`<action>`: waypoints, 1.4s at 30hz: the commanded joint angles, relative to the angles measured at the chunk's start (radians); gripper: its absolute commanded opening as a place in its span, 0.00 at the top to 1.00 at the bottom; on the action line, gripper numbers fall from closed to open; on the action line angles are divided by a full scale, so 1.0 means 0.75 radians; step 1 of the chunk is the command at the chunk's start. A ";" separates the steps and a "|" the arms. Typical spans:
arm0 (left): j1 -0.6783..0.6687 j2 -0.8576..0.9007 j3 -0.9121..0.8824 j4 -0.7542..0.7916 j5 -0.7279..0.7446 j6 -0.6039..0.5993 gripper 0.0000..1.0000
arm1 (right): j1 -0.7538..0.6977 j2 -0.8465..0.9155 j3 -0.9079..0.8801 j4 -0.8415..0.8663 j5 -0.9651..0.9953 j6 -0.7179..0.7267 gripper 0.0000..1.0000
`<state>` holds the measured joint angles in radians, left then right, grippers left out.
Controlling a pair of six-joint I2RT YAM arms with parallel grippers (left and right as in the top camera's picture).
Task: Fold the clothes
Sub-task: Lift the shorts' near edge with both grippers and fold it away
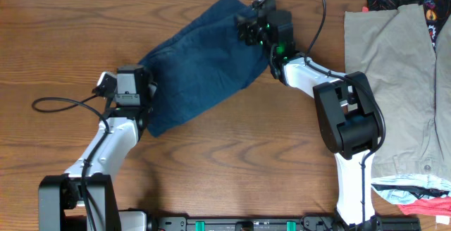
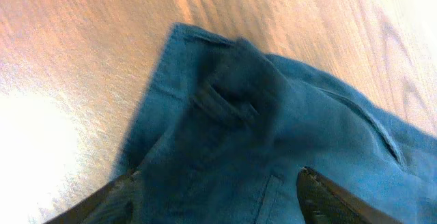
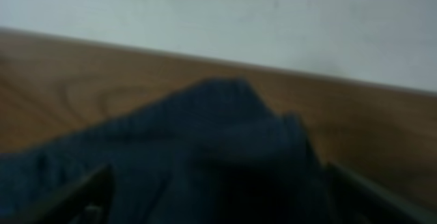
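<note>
overhead, the navy shorts (image 1: 201,65) lie slantwise across the middle of the wooden table (image 1: 63,20). the left gripper (image 2: 215,200) sits over the near, belt-loop corner and the right gripper (image 3: 225,197) over the far corner, i'd guess so each can take an end for a fold. both have their fingers spread wide above the cloth, gripping nothing. a khaki garment (image 1: 394,83) lies well apart at the right, and a pale wall (image 3: 273,19) runs behind the table.
</note>
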<state>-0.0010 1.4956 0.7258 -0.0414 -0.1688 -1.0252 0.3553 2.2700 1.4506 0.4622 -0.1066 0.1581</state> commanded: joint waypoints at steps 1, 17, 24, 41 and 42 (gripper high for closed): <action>0.060 -0.003 -0.003 -0.030 -0.019 0.041 0.21 | -0.032 -0.051 0.043 -0.125 0.007 -0.034 0.01; 0.154 -0.002 -0.003 -0.448 0.286 0.133 0.19 | -0.169 -0.092 0.043 -0.627 0.256 -0.034 0.01; 0.154 -0.002 -0.003 -0.550 0.286 0.185 0.19 | -0.193 -0.085 0.043 -0.650 0.023 -0.061 0.01; 0.154 -0.002 -0.003 -0.630 0.286 0.215 0.19 | -0.235 -0.124 0.043 -1.217 0.336 0.049 0.99; 0.154 -0.002 -0.003 -0.639 0.286 0.229 0.19 | -0.243 -0.141 0.043 -1.302 0.391 0.092 0.99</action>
<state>0.1143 1.4956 0.7246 -0.5037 0.0498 -0.8951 0.2054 2.1826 1.4937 -0.4129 0.0048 0.1375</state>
